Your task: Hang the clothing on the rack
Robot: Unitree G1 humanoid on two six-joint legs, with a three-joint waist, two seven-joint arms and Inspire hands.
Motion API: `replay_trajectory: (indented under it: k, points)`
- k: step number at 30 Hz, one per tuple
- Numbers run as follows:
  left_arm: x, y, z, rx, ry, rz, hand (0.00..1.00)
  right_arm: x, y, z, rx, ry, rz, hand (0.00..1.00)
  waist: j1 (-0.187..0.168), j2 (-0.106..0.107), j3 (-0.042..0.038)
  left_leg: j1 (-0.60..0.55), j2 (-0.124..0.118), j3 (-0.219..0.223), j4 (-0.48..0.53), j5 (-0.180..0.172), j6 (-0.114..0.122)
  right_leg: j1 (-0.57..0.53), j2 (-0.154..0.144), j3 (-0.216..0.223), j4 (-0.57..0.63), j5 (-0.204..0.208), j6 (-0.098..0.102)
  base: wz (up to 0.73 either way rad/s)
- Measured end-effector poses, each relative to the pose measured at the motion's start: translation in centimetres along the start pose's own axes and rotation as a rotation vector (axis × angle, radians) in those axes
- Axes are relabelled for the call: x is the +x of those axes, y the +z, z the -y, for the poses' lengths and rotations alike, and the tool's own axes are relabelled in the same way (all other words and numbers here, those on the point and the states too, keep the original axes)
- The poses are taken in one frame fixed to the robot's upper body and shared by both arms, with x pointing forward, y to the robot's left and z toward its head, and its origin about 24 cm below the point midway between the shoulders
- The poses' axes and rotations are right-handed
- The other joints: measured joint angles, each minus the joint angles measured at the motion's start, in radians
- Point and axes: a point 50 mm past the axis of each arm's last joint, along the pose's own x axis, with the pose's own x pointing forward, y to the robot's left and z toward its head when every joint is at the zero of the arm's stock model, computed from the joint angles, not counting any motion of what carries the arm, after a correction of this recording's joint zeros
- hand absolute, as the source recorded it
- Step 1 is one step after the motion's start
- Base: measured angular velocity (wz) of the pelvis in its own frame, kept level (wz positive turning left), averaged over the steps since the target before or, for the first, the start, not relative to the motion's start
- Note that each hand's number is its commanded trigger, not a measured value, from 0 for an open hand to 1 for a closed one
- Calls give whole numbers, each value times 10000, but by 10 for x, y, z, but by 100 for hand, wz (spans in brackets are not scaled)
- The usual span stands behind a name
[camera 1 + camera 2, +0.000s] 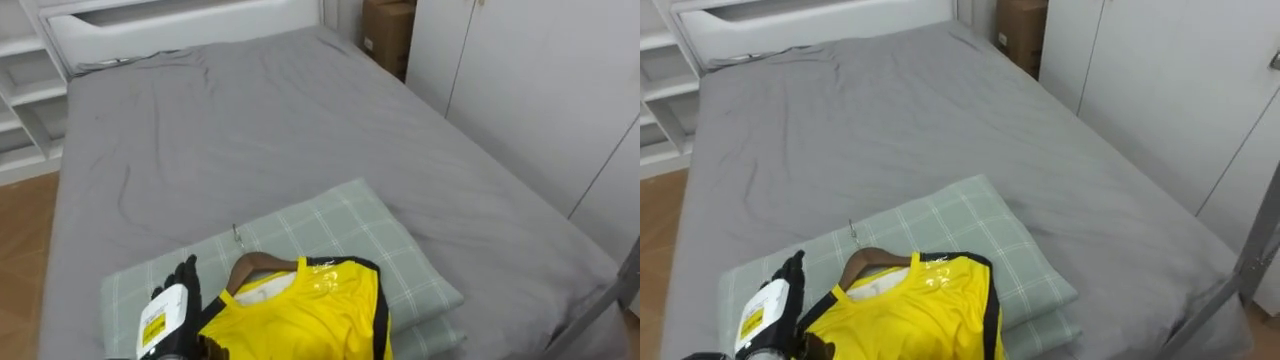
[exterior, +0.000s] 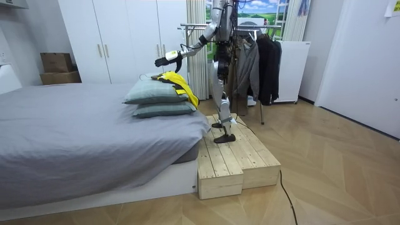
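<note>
The shirt is lying on its hanger on the top pillow of two stacked on the bed. Its collar and hook are pointing up the bed, with the hem hanging over the near edge. The left hand is hovering just beside the hanger, fingers stretched loosely and gripping nothing. The robot is standing on a platform, with a rack of dark clothes behind it.

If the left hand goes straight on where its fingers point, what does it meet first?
Probably nothing: the left hand hovers above the pillow, pointing out over the bed. If it points slightly down, the pillow first; depth unclear.
</note>
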Motion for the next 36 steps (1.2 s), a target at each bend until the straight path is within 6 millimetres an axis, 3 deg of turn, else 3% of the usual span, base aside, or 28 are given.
replay_trajectory:
  k: [5, 12, 18, 20, 24, 28, 36]
  points:
    - [-1, -9, 3, -325, -378, -644, 0, 0, -10, 0, -505, -45, -659, 0, 4, -137, -90, 22, 44, 136, -6, -2, -2, -79, 33, 15, 133, 1, -1, -8]
    - [-2, -11, 7, -333, -806, -812, 0, 0, -8, 0, -586, -142, -700, 0, -5, -144, -104, -77, 142, 233, 37, -4, -25, -221, 116, 46, 207, 5, -8, -5]
    - [-1, -10, 13, -143, -1138, -933, 0, 0, 15, 1, -614, -688, -58, 0, 45, -69, -99, -404, 150, 233, 100, 14, -44, -564, 115, 57, 307, 13, -20, 0]
    - [3, -5, 10, -90, -1052, -830, 0, -1, 34, 0, -566, -756, 552, 0, 151, 14, -120, -812, 151, 235, 237, 15, -40, -917, 103, 77, 311, 47, -72, 0]
    - [13, 6, 3, -25, -902, -592, 0, -4, 64, -4, 419, -576, 1809, 0, 279, 58, -75, -1297, 168, 202, 458, 26, -33, -1331, 90, 23, 323, 69, -107, 4]
    - [25, 17, -8, 226, -585, -199, 0, -8, 88, -11, 460, -355, 2929, 0, 245, 189, 59, -1804, 186, 52, 661, 28, -32, -1650, 76, -115, 314, 86, -134, 12]
    - [37, 28, -27, 252, 106, 273, 0, -7, 87, -13, 967, -199, 2964, 0, 236, 215, 108, -2537, 189, -91, 784, 40, -16, -2336, 65, -200, 450, 85, -133, 5]
